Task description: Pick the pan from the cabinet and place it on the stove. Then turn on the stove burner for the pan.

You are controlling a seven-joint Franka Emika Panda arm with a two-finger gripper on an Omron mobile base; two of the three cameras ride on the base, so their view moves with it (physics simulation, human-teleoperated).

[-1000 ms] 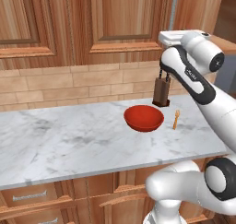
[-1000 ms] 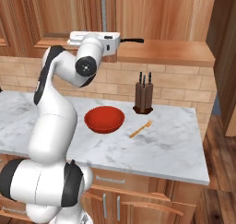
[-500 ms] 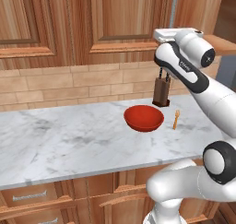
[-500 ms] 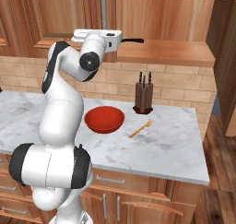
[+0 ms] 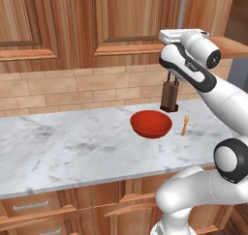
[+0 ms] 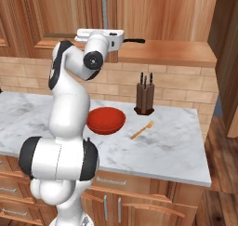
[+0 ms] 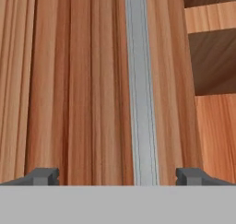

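While its fingers stand wide apart, the gripper [image 7: 117, 177] faces the cabinet [image 7: 83, 80] handle [image 7: 140, 89] just ahead. Next, it should grab it. The pan's handle [image 6: 132, 41] pokes out beside it.

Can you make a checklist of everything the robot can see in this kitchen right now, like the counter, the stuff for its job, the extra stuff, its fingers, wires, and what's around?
Surface: white marble counter, holding a few things at the right end.
Job's things: wooden cabinet door looks shut, its silver bar handle straight ahead of the hand; a thin dark pan handle pokes out past the hand in the right base view; the stove, nothing seen.
Clutter: red bowl, knife block, small orange utensil lying on the counter.
Grippers: gripper fingers spread wide open, holding nothing, either side of the bar handle.
Cables: nothing seen.
Surroundings: tan brick backsplash, wooden drawers under the counter.
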